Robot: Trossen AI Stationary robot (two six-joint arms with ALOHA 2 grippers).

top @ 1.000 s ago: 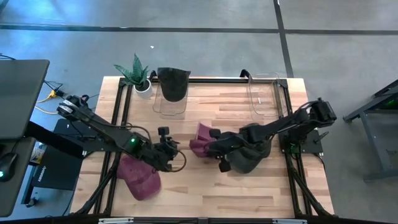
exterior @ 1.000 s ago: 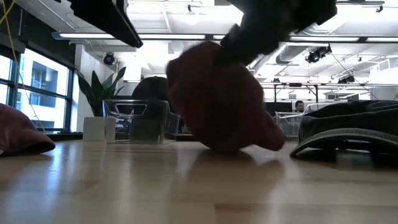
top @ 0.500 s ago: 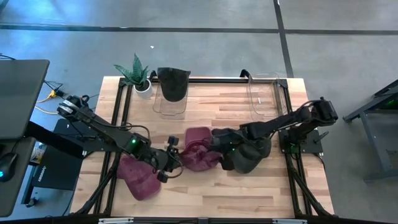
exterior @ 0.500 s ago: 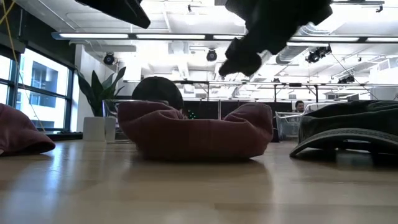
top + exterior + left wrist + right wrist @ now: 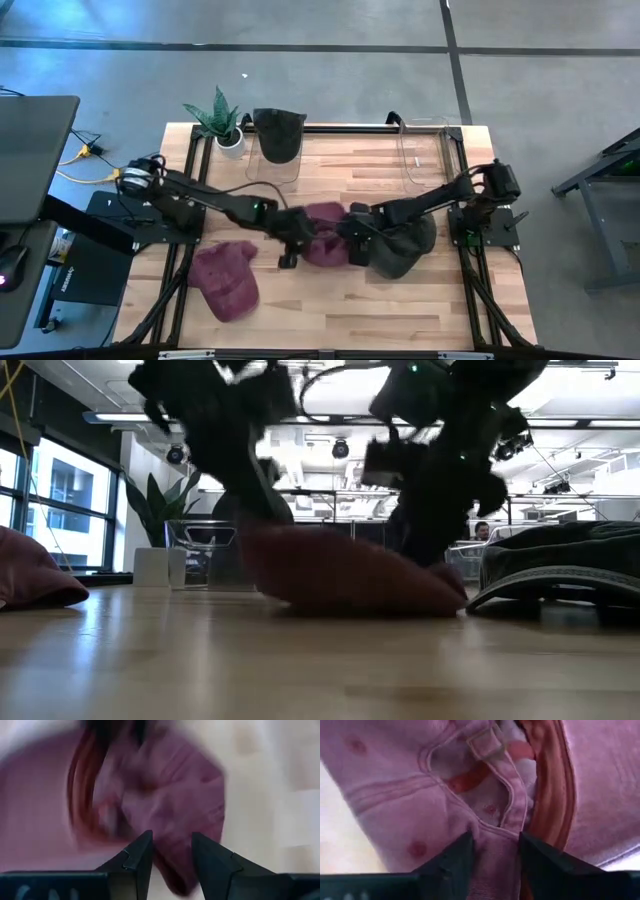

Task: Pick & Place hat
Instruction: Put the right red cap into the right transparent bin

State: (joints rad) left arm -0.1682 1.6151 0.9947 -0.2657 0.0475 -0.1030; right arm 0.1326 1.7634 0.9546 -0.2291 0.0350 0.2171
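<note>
On the wooden slatted table (image 5: 330,300), left of the centre cap: a second maroon cap (image 5: 225,281), lying flat near the table's left front, unmoved since half a second ago. Behind it, a small potted green plant in a white pot (image 5: 222,124) and a clear plastic bin holding a dark cap (image 5: 277,140).

At the centre cap's left edge — the left gripper (image 5: 291,240), swung in from the second cap's side, fingers (image 5: 141,857) a little apart, nothing pinched between them.

Mid-table, the maroon fabric baseball cap (image 5: 325,234) itself, now flattened and shifted slightly rightward.

Touching its right edge — the right gripper (image 5: 358,237), lowered onto the cap, fingers (image 5: 455,862) spread over the rim fabric. Just beyond, a dark olive cap (image 5: 405,251); behind that, an empty clear plastic bin (image 5: 424,150).
</note>
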